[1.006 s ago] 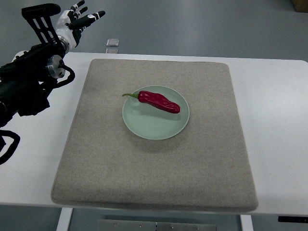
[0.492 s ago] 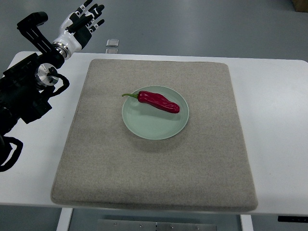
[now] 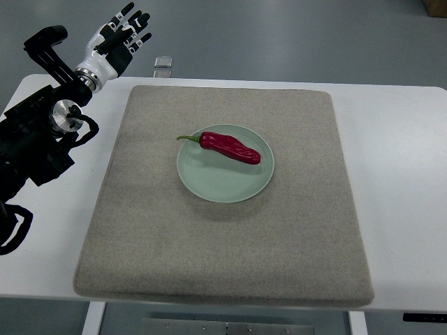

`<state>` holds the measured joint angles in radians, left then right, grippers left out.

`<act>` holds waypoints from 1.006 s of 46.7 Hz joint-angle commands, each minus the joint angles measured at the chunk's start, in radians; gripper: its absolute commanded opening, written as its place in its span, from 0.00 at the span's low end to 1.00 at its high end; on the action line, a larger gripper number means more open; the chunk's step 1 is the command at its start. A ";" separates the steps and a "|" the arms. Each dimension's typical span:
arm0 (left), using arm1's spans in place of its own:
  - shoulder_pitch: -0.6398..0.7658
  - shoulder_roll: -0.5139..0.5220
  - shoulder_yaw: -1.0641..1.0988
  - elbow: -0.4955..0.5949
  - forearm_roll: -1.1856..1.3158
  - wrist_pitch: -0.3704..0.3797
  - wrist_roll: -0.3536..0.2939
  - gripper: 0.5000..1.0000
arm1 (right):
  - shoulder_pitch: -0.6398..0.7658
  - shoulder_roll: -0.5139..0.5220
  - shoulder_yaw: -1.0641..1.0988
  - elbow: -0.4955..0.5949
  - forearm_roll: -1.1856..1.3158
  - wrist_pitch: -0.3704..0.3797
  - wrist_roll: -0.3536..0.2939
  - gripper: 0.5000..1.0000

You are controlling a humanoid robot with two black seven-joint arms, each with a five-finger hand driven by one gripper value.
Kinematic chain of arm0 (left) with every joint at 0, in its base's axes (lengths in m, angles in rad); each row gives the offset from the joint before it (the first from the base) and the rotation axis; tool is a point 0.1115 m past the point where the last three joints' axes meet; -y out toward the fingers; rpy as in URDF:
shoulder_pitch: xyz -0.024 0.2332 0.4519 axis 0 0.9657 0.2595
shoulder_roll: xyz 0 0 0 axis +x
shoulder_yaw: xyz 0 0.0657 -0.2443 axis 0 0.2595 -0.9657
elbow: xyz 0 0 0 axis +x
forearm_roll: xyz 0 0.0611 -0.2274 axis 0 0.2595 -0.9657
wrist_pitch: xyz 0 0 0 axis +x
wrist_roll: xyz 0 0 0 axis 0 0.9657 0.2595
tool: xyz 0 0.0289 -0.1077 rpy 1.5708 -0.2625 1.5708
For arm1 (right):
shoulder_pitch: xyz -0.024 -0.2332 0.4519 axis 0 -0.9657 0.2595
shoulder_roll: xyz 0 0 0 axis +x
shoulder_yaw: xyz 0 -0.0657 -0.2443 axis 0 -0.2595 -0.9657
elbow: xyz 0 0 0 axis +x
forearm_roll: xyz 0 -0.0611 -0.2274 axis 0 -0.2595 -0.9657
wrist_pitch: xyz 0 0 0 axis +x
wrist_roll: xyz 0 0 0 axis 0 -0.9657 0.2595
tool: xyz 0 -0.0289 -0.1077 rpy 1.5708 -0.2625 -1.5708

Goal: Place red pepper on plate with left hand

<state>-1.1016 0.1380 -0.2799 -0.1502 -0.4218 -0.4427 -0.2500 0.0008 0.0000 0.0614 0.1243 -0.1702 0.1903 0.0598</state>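
A red pepper [image 3: 231, 147] with a green stem lies across the upper half of a pale green plate [image 3: 225, 183], which sits near the middle of a beige mat [image 3: 223, 244]. My left hand [image 3: 120, 35] is raised at the far upper left, past the table's back edge and well away from the plate. Its fingers are spread and hold nothing. The black left arm runs down the left edge of the picture. No right arm shows.
The mat covers most of a white table [image 3: 398, 174]. A small silver object [image 3: 163, 63] lies on the floor just beyond the table's back edge, near my left hand.
My left hand has turned and shifted slightly toward the lower left, with the forearm swinging leftward. The pepper and plate have not moved.
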 commanded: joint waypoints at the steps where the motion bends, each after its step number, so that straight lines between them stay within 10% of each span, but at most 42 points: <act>1: 0.000 0.000 -0.015 -0.003 0.003 0.005 0.000 0.94 | -0.001 0.000 0.000 0.000 0.000 0.000 0.000 0.86; 47: 0.002 -0.001 -0.016 -0.002 0.015 0.007 -0.002 0.94 | -0.010 0.000 -0.003 0.026 -0.008 0.015 -0.002 0.86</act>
<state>-1.0997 0.1365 -0.2961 -0.1521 -0.4065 -0.4352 -0.2516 -0.0093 0.0001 0.0575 0.1500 -0.1802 0.2054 0.0590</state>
